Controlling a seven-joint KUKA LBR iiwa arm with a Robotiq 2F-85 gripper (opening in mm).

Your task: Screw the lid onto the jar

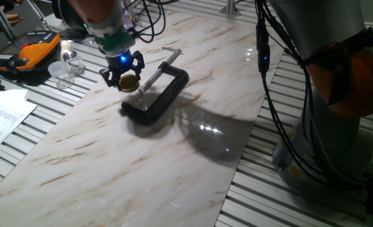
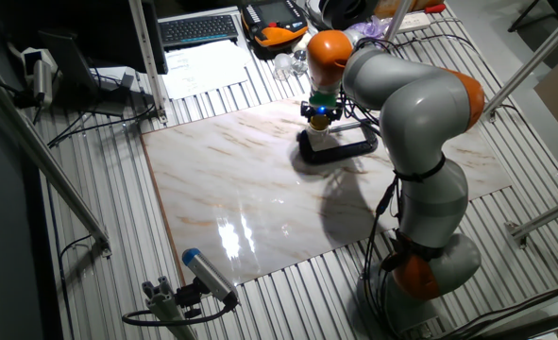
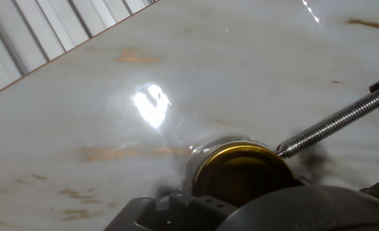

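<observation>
Pincer (image 1: 128, 81) grips lid (image 1: 129, 82) above jar (image 1: 134, 96)

One lid (image 1: 129, 81) is seen, gold-yellow, and one clear jar (image 1: 133, 97). One black C-clamp (image 1: 159, 93) is counted on the marble table (image 1: 142, 157). One orange-and-black case (image 1: 27, 52) is seen beside a few clear plastic containers (image 1: 65, 67); their exact number cannot be told. One keyboard (image 2: 199, 29) is visible.

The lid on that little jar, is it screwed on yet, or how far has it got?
Done: the jar sits clamped in the black C-clamp. In hand: the gripper holds the gold lid at the jar's mouth. Left: turning it tight and letting go; how far it is threaded cannot be seen.
</observation>
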